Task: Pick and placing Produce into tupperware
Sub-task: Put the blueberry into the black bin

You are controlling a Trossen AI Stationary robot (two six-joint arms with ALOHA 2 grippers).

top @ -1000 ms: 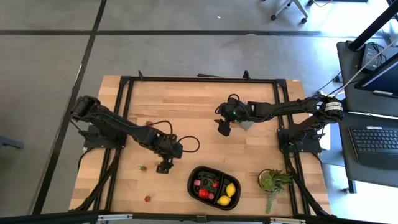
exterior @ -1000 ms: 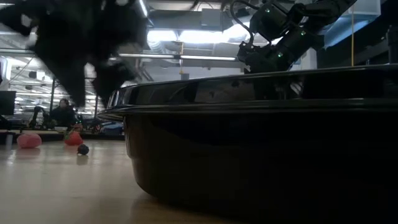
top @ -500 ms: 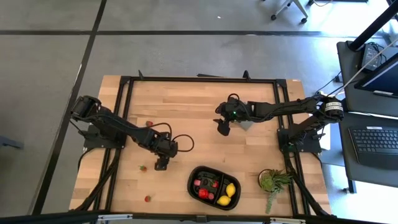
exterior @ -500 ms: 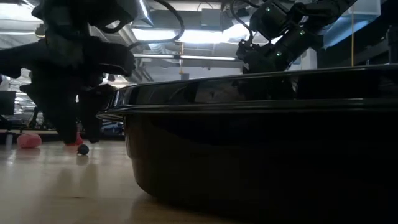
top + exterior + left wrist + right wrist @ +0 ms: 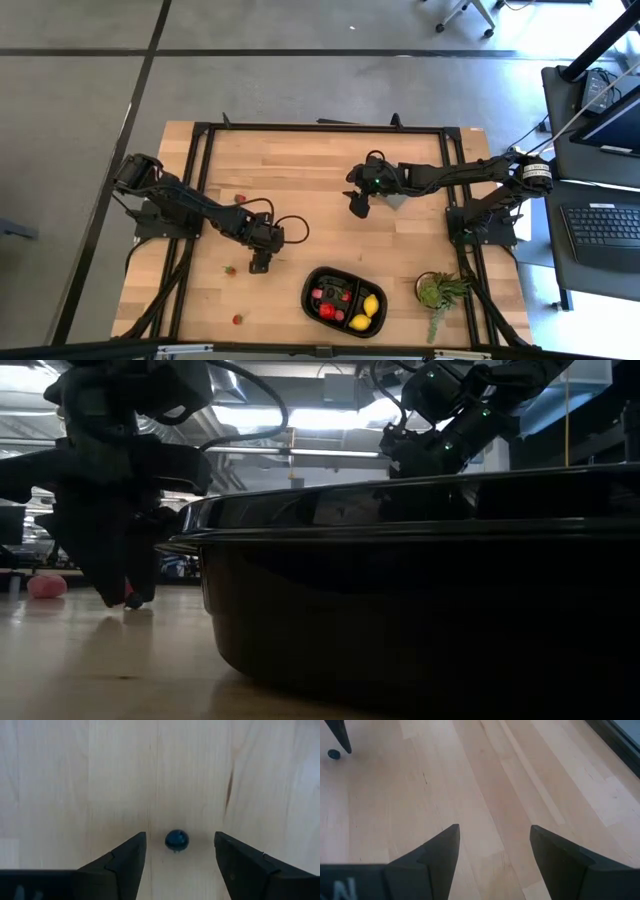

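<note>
The black tray (image 5: 346, 302) near the table's front edge already holds a lemon (image 5: 372, 305) and red pieces — good progress. The left gripper (image 5: 178, 851), fingers spread, brackets a dark berry (image 5: 176, 840) on the wood; three red bits (image 5: 230, 269) remain loose, and the right gripper (image 5: 492, 846) hangs parted mid-table.

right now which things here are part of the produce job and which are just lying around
Job:
- black shallow plastic tray, already holding a yellow lemon
- small dark blue berry lying between the open left tool's fingers
- loose red strawberry pieces on the wood
- open right tool, waiting mid-table

Lying about:
- green leafy potted plant
- grey square block
</note>
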